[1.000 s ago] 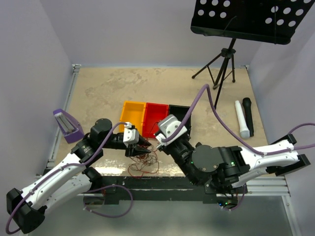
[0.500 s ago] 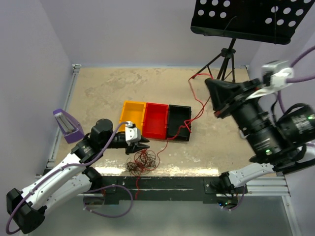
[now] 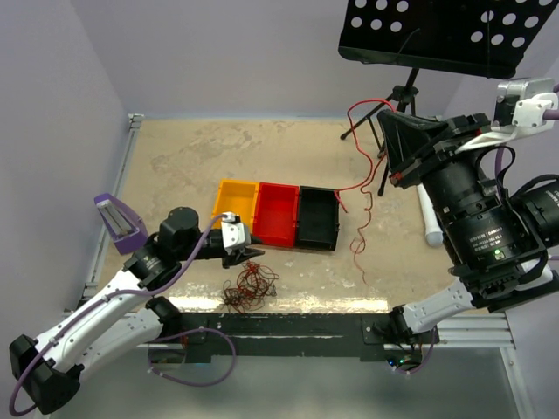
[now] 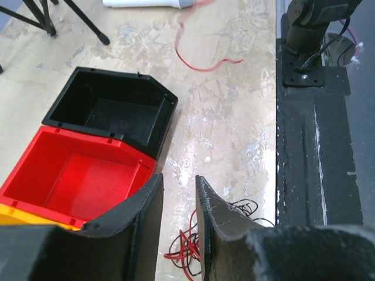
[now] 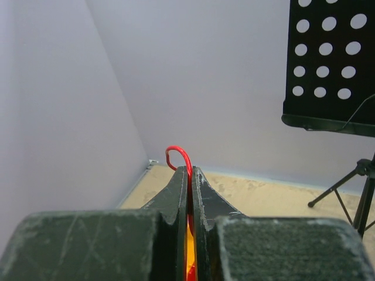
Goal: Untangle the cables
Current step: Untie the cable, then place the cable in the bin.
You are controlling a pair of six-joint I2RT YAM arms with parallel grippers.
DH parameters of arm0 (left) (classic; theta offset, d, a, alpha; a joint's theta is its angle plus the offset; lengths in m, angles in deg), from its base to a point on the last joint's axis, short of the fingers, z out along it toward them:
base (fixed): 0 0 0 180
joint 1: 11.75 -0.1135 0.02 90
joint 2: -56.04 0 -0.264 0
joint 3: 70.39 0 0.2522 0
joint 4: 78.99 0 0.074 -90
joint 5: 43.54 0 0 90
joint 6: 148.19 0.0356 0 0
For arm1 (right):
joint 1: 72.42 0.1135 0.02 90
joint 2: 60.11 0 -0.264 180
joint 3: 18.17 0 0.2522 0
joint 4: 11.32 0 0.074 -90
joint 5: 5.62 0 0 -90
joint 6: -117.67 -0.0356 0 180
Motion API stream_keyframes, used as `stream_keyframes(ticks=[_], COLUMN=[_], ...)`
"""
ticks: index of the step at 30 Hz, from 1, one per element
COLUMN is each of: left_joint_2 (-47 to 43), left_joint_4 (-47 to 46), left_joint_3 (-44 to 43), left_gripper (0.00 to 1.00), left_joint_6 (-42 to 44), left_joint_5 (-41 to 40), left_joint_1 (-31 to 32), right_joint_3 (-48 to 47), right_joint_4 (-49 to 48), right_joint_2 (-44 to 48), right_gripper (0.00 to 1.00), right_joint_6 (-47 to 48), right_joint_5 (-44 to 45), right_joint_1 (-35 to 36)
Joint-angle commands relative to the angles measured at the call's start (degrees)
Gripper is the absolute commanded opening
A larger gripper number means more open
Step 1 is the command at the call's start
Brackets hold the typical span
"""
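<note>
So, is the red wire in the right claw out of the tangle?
Out: the red wire hangs from the shut right claw, its end right of the black bin, apart from the tangle.

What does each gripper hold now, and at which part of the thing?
The right gripper pinches a red wire partway along; a short loop sticks out past the fingers. The left gripper holds nothing.

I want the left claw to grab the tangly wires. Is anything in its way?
No. The left gripper hangs close by the snarl, and nothing visible lies between them.
</note>
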Motion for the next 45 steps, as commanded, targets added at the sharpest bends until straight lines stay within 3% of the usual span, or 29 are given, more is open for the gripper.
stream_keyframes(ticks=[1,4,7,14,20,33,45], left_joint_2=[-0.36,-0.62,-0.71,-0.62,-0.97,-3.17,-5.28], left_joint_4=[-1.8,-1.1,-0.13,2.42,2.51,2.42,1.63], left_joint_3=[-3.54,-5.12,-8.1,-13.38,-14.35,-11.37,-8.64], left_gripper=[0.35,0.4,0.57,0.7,0.71,0.7,0.68], left_joint_6=[-1.29,-1.47,-1.21,-1.82,-2.87,-2.61,-3.31], left_joint_5=[2.03,2.47,1.86,-1.22,-3.68,-5.44,-4.83], left_joint_1=[-0.29,-0.46,-0.73,-0.9,-1.08,-1.25,-1.43], right_joint_3=[-3.2,-2.33,-1.01,1.72,-4.42,-14.98,-15.06], right_joint_4=[-7.6,-13.39,-17.53,-23.0,-12.64,-14.55,-9.99], right_joint_2=[-0.71,-1.77,-2.3,-4.58,-8.62,-18.91,-23.13], right_gripper=[0.0,0.0,0.0,0.0,0.0,0.0,0.0], right_joint_6=[6.49,10.52,13.26,17.49,6.08,8.35,-3.6], right_joint_5=[-4.25,-5.04,-6.1,-9.52,-15.32,-22.27,-28.24], right_joint_1=[0.32,0.32,0.23,-3.01,-12.42,-17.34,-28.33])
